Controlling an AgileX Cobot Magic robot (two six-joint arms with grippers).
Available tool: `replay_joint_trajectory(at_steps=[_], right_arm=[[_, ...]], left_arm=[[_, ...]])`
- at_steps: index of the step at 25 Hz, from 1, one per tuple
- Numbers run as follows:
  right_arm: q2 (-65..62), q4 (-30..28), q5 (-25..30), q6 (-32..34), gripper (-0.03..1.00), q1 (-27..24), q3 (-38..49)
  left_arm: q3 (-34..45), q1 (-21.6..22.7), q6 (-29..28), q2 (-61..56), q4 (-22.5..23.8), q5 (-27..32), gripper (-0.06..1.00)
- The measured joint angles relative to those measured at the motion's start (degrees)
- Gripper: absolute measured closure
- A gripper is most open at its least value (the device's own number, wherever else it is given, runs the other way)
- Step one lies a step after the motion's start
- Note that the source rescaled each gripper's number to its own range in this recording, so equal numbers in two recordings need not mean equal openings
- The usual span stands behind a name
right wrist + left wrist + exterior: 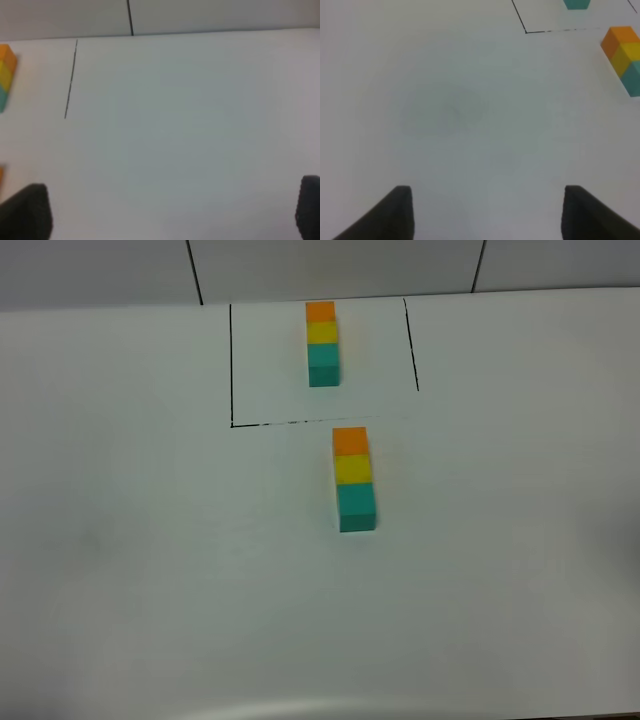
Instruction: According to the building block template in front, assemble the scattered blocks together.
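The building block template [322,343] is a row of orange, yellow and teal cubes inside thin black lines at the back of the table. Just in front of the lines, the scattered blocks [354,478] lie joined in one row: orange farthest, yellow in the middle, teal nearest. The left wrist view shows this row [625,56] off to one side, far from my left gripper [487,215], which is open and empty. My right gripper [170,210] is wide open over bare table, with the template [5,70] at the picture's edge. Neither gripper shows in the exterior high view.
The white table [150,560] spreads around the blocks. The black frame lines [232,365] mark three sides of a box around the template. A grey wall with dark seams [195,270] rises behind the table's back edge.
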Motion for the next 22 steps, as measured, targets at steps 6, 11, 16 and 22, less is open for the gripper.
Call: replay_joint_trajectory(at_steps=[6,11,16,22], right_arm=[[-20.23,-3.1,3.35,2.42,-0.01,0.0,8.65],[-34.75,-6.91,9.45,6.12,-0.01,0.0,13.36],[-45.26,-7.49,16.35,7.61,-0.01,0.0,15.49],[-50.35,-7.44,23.72,8.88,0.0,0.0,17.7]], left_arm=[[0.0,0.0,0.0,0.0,0.0,0.0,0.6],[0.0,0.0,0.0,0.0,0.0,0.0,0.6],[0.0,0.0,0.0,0.0,0.0,0.0,0.6],[0.0,0.0,0.0,0.0,0.0,0.0,0.6]])
